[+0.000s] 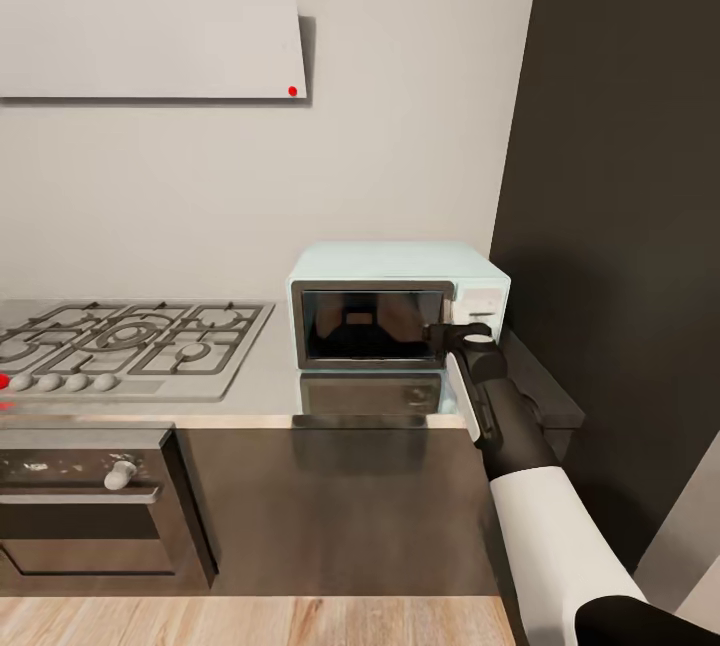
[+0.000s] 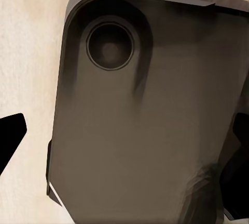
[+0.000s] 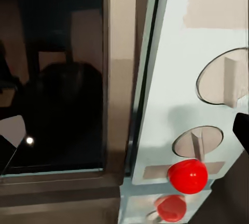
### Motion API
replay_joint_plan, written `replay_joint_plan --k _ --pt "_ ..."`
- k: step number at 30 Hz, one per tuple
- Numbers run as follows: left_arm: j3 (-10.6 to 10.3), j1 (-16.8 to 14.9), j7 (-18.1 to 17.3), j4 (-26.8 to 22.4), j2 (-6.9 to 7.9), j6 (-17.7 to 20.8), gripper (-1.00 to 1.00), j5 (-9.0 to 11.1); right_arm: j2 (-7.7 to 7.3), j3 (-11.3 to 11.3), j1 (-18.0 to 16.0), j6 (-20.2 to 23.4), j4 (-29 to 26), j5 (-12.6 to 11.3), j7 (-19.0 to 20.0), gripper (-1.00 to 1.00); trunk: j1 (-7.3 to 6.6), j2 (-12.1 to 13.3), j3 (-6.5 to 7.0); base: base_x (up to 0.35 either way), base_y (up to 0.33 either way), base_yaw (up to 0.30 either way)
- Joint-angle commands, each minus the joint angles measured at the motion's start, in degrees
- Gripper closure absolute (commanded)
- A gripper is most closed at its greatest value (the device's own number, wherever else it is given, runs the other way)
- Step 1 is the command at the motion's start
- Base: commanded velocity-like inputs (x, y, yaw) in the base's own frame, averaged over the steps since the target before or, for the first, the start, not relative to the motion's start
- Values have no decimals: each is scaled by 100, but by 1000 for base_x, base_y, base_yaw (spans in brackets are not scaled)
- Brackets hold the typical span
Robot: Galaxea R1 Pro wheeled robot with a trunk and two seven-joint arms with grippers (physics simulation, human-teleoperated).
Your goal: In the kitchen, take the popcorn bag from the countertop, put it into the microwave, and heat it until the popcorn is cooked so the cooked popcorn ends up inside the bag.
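Popcorn bag nowhere visible on the worktop or behind the dark glass; cannot tell where it sits. Well left of the right pincer: hob, oven below, white hood above. Just left of the pincer: microwave, door closed. Right pincer at the door's handle edge beside the white panel, knobs and red button close ahead; released or clenched, cannot tell. Left pincer over a dark robot part, state unclear too. Probably door-opening or starting stage; heating not evidently underway.
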Motion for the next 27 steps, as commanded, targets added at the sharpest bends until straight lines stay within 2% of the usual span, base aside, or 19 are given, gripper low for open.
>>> replay_joint_plan --k 1,7,12,18,21,22,27 --pt "1 1 -28 -4 1 -7 -100 49 26 9 -4 10 -38 80 -9 -100 0 -3 -5 0 0 0" --pt "5 1 -27 -4 1 -7 -100 52 41 43 -5 44 -231 155 -12 -100 0 -3 -5 0 0 0" --pt "4 1 -27 -4 1 -7 -100 52 18 26 -4 35 -308 68 127 -100 0 -3 -5 0 0 0" --pt "4 1 -27 -4 1 -7 -100 52 0 -157 -6 -138 -223 85 320 -100 0 -3 -5 0 0 0" --pt "2 1 -27 -6 1 -7 -100 52 -30 -167 -4 -234 -207 93 416 -100 0 -3 -5 0 0 0" --pt "2 1 -27 -6 1 -7 -100 52 -40 -168 -2 -325 -205 94 956 -100 0 -3 -5 0 0 0" --pt "2 1 -27 -4 1 -7 -100 52 -114 -169 1 -364 -184 92 954 -100 0 -3 -5 0 0 0"
